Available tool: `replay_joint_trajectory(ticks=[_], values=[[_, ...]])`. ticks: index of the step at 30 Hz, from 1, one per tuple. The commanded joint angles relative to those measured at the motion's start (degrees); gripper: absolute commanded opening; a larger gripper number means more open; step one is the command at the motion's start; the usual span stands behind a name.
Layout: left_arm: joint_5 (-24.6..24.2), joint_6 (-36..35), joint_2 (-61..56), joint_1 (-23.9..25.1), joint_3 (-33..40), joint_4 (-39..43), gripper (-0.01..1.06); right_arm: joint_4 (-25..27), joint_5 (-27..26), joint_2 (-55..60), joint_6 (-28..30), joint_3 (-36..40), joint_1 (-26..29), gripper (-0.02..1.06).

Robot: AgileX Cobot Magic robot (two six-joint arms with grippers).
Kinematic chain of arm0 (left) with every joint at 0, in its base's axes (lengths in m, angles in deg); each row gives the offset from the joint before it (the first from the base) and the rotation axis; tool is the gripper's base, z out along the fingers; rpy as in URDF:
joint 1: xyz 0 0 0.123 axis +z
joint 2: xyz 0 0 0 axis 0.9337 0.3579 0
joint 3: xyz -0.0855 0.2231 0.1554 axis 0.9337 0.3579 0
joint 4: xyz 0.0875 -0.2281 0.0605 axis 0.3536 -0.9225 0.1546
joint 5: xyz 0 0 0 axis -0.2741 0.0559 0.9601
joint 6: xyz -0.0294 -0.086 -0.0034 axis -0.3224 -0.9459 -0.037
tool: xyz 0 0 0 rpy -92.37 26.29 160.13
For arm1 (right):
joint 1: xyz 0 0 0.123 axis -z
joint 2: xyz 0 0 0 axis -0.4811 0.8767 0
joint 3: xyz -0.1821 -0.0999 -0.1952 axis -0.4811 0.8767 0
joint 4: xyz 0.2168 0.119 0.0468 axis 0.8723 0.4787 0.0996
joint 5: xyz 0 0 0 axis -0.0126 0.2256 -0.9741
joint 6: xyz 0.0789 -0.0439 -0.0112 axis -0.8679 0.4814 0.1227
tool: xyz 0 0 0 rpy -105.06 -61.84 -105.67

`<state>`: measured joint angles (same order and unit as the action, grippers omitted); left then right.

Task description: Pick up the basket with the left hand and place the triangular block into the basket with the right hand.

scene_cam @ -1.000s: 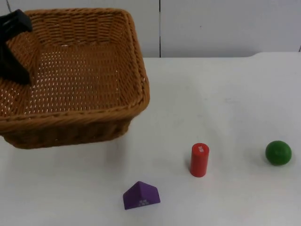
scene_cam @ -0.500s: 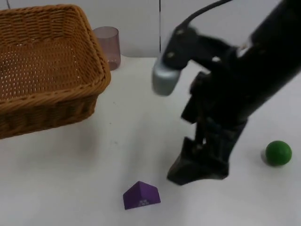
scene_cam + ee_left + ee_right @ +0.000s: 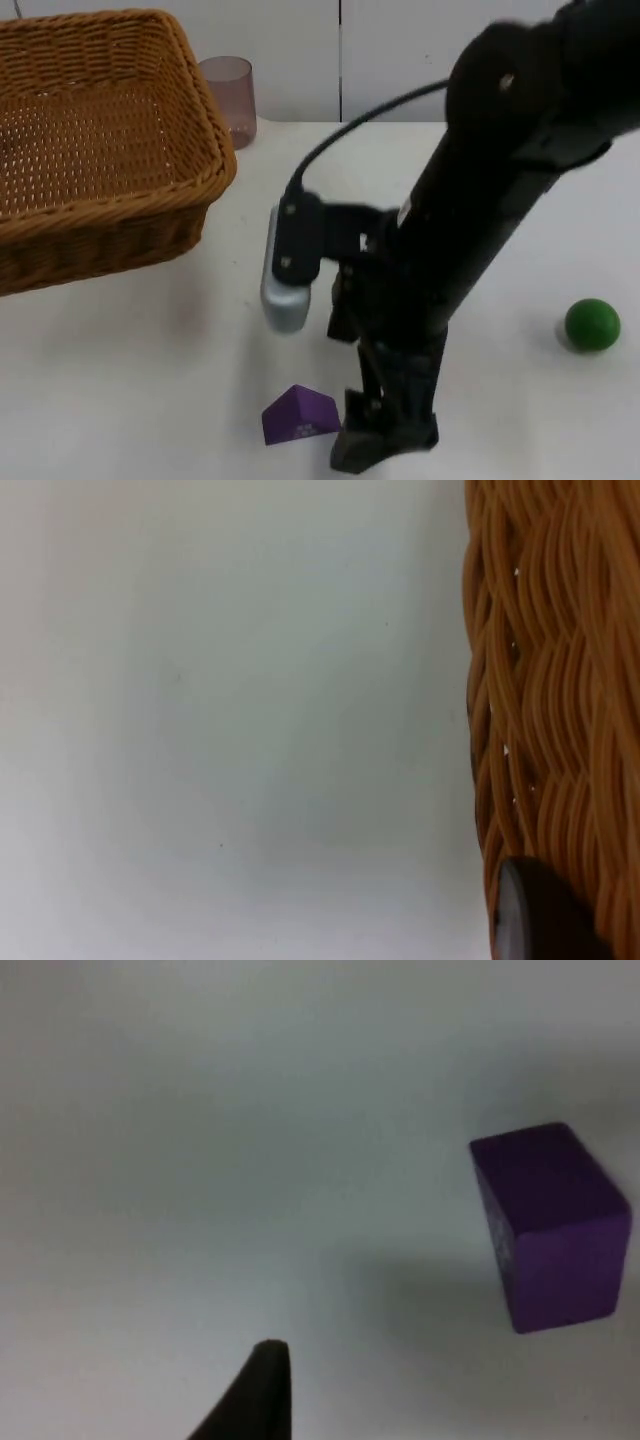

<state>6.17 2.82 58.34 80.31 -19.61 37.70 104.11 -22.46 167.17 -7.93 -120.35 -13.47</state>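
Observation:
The woven wicker basket [image 3: 100,150] hangs tilted above the table's back left. In the left wrist view its wall [image 3: 550,680] stands right against my left gripper [image 3: 540,920], which is shut on the rim. The purple triangular block [image 3: 300,414] lies near the table's front edge, and it appears again as a purple block [image 3: 552,1225] in the right wrist view. My right gripper [image 3: 385,445] is low over the table just right of the block, open and with nothing in it. One black fingertip [image 3: 262,1390] shows beside the block, apart from it.
A green ball [image 3: 592,325] rests at the right of the white table [image 3: 150,380]. A translucent purple cup [image 3: 230,95] stands at the back by the grey wall. The right arm [image 3: 470,230] stretches across the middle of the table.
The basket moved left and uncovered the cup. The right arm came in from the right and dropped forward to the purple block's right side, covering the red cylinder.

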Motion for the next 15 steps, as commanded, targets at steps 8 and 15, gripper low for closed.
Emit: replay_joint_trajectory(ticks=[8,15], values=[[1.0,0.1,-0.7,0.1,-0.1,-1.4,0.01,1.3,-1.8,5.9,3.9,-2.9,-0.4,1.05],[0.7,0.1,-0.7,0.1,-0.1,-1.4,0.01,1.6,3.6,9.9,3.4,-10.6,-0.4,1.05]])
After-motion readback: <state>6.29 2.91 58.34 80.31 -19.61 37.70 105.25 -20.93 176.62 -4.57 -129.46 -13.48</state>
